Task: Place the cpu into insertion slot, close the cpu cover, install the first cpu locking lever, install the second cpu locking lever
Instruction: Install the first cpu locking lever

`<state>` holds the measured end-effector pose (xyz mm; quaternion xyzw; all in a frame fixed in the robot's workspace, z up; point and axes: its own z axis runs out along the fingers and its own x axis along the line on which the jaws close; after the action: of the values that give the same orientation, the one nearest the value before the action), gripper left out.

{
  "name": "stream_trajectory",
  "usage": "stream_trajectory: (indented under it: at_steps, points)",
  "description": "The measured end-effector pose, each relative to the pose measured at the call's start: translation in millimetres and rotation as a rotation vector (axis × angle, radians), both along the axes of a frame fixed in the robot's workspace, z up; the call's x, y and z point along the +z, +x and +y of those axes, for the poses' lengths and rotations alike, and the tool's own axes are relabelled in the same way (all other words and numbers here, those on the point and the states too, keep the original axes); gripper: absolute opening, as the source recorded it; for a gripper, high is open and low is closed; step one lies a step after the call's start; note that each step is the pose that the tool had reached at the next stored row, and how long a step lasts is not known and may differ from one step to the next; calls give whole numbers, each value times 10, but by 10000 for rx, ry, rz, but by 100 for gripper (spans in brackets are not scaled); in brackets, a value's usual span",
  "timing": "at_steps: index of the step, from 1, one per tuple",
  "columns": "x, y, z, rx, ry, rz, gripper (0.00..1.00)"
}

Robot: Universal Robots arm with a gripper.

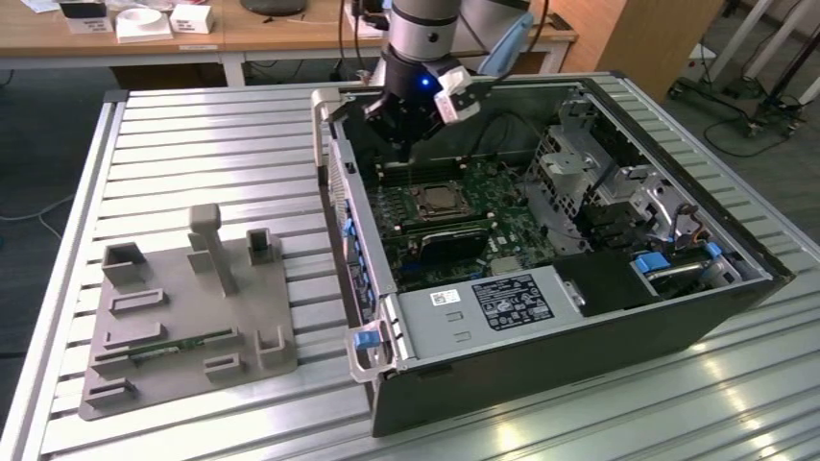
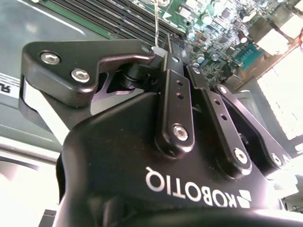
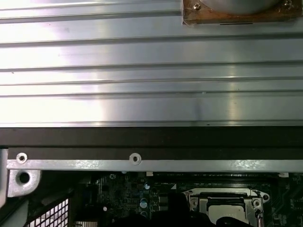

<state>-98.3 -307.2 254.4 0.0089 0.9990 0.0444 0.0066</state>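
An open computer case [image 1: 717, 288] lies on the table with its green board facing up. Near the board's middle sits the insertion slot [image 1: 420, 213], a square socket with a silvery rim. The cpu [image 1: 444, 200] lies in it, its metal top showing inside the cpu cover [image 3: 222, 196] frame. My gripper [image 1: 402, 152] hangs inside the case just beyond the socket's far side, pointing down at the board. In the second wrist view its fingers [image 2: 175, 71] are drawn together, and a thin silvery locking lever wire [image 2: 156, 21] runs up to where they meet [image 2: 160, 49].
The case walls [image 1: 336, 192] surround the gripper, with a drive cage [image 1: 602, 182] and a power supply [image 1: 513, 303] on the exterior view's right. Long black memory slots [image 2: 109, 19] lie beside the socket. A grey fixture plate [image 1: 186, 317] rests on the ribbed metal table [image 1: 205, 144].
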Motion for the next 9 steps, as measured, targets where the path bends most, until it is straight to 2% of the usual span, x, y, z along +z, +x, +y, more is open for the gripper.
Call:
stream_trajectory:
  at_steps: [9]
  points:
    - [-2,120,16,5,0,1,10]
